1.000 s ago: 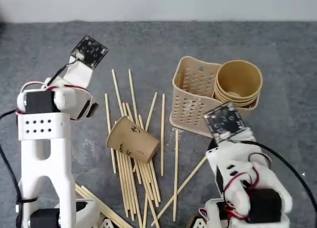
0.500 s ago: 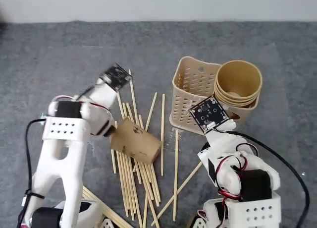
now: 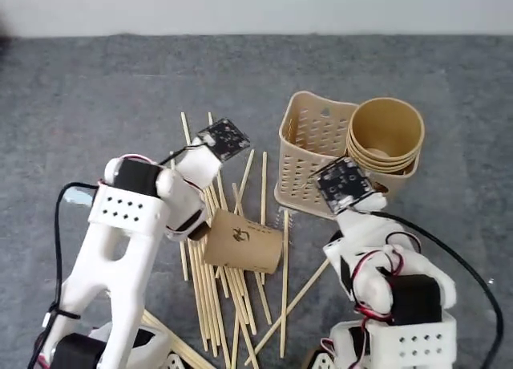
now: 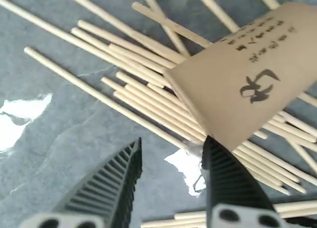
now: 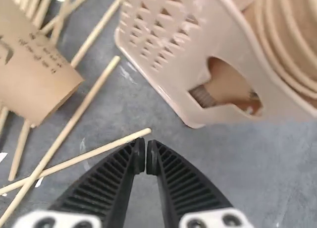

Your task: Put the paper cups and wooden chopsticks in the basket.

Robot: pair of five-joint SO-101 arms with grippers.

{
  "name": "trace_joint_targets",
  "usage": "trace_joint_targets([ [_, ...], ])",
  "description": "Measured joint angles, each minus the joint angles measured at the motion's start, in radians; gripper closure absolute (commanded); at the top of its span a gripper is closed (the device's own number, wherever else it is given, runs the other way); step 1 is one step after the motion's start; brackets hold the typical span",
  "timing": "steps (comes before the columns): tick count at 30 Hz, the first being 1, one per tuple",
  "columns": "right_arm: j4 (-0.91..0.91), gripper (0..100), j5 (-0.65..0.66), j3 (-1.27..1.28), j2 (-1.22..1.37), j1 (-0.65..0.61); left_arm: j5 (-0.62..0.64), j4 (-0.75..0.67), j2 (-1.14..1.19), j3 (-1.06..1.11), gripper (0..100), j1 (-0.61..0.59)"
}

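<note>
A brown paper cup lies on its side across a scatter of wooden chopsticks in the middle of the table. My left gripper is open just beside the cup, with one fingertip close to the cup's edge and chopsticks below. The beige slotted basket stands to the back right with a stack of paper cups in it. My right gripper is shut and empty over bare mat, near the basket and one chopstick.
More chopsticks lie by the left arm's base at the front. A grey mat covers the table, with open room at the left and back. A pale wall runs along the far edge.
The left arm swung from the back left down and right to the lying cup, which shifted right and toward the front. The right arm shifted slightly.
</note>
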Motion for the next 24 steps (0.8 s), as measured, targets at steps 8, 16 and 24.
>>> trace_joint_targets([
  [8,-0.034,95.8,0.049,0.000,0.000,0.198,0.137,0.011,0.000,-0.014,80,0.193],
  [16,-0.034,95.8,0.100,0.000,0.000,0.342,0.259,0.011,0.000,-0.014,80,0.416],
  [24,-0.034,95.8,0.100,0.000,0.000,0.396,0.319,-0.071,0.000,-0.014,81,0.525],
])
